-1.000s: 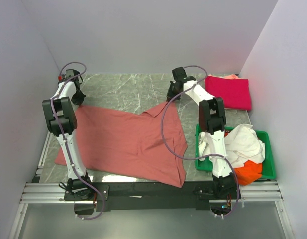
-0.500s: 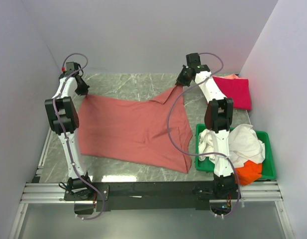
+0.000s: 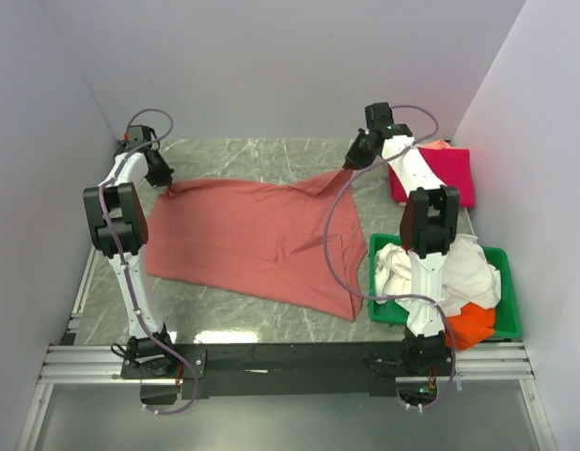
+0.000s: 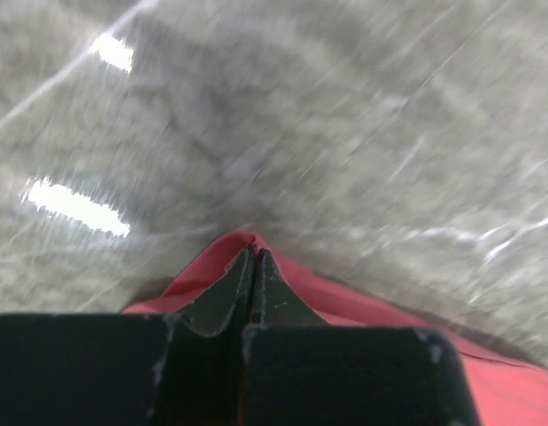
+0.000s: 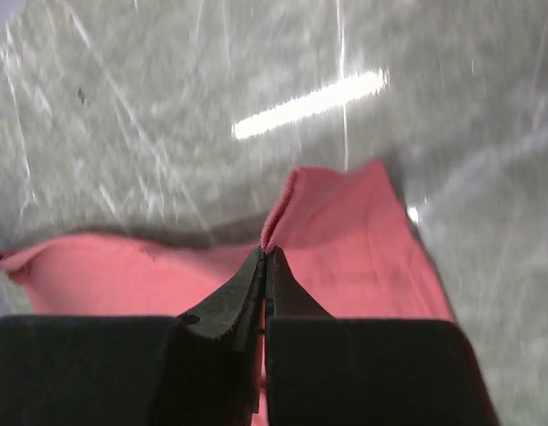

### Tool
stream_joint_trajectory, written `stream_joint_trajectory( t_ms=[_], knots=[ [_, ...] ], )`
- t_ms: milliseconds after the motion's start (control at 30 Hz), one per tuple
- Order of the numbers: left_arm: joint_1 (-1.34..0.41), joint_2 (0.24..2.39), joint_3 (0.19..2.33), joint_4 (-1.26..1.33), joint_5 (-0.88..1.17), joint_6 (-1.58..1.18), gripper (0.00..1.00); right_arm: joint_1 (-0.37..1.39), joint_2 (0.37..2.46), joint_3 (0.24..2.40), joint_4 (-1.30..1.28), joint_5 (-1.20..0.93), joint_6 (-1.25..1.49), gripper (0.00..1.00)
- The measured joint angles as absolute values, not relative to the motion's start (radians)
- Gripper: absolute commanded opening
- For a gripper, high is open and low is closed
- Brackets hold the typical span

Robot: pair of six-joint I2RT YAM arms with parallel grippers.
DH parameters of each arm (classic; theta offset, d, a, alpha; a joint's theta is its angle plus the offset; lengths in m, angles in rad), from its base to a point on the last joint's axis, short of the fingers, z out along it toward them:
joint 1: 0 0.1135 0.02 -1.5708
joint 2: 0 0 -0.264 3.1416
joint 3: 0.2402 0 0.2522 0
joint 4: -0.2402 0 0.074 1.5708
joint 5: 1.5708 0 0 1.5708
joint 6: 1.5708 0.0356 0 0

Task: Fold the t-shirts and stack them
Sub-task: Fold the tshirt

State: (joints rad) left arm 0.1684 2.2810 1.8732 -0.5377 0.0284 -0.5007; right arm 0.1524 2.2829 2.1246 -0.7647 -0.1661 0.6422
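One green tray (image 3: 508, 282): nearest the arm bases, well behind the right claw (image 3: 352, 162); it holds crumpled white shirts (image 3: 463, 268) and an orange shirt (image 3: 468, 324), none folded.
Salmon-red t-shirt (image 3: 252, 240): spread on the marble table (image 3: 252, 160), spanning from one claw to the other and trailing back toward the bases. Its far edge is taut between the two grips, and its near right corner is skewed and doubled over.
Left claw (image 3: 164, 178): closed on the shirt's far left corner. In the wrist view only a small peak of cloth shows past the fingertips (image 4: 231, 291).
Right claw: closed on the far right corner, with a hemmed edge standing up just ahead of its fingertips (image 5: 242, 288).
Crimson-pink shirt (image 3: 449, 174): folded, just to the outer side of the right claw, at the table's far right.
Stage (judged): laying the big shirt flat before the first fold.
Risk, slip: the left pinch looks thin, so a harder pull outward could free the corner.
Risk, skew: uneven tension would leave the near hem crooked and spoil the fold.
Risk, collision: the right arm swinging outward could drag the crimson-pink shirt out of shape.
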Motion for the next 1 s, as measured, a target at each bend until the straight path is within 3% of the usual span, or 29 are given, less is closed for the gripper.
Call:
stream_joint_trajectory(
  t_ms=[333,600,1000],
  knots=[
    [0.171,2.171,1.740,-0.549,-0.054,-0.453,0.00,0.241,1.976,1.841,-0.812,-0.166,0.650,0.00],
    [0.203,2.040,1.617,-0.546,-0.109,-0.452,0.00,0.358,1.856,1.641,-0.864,-0.158,0.679,0.00],
    [0.213,1.950,1.453,-0.500,-0.103,-0.404,0.00,0.399,1.693,1.498,-0.906,-0.140,0.729,0.00]
  ],
)
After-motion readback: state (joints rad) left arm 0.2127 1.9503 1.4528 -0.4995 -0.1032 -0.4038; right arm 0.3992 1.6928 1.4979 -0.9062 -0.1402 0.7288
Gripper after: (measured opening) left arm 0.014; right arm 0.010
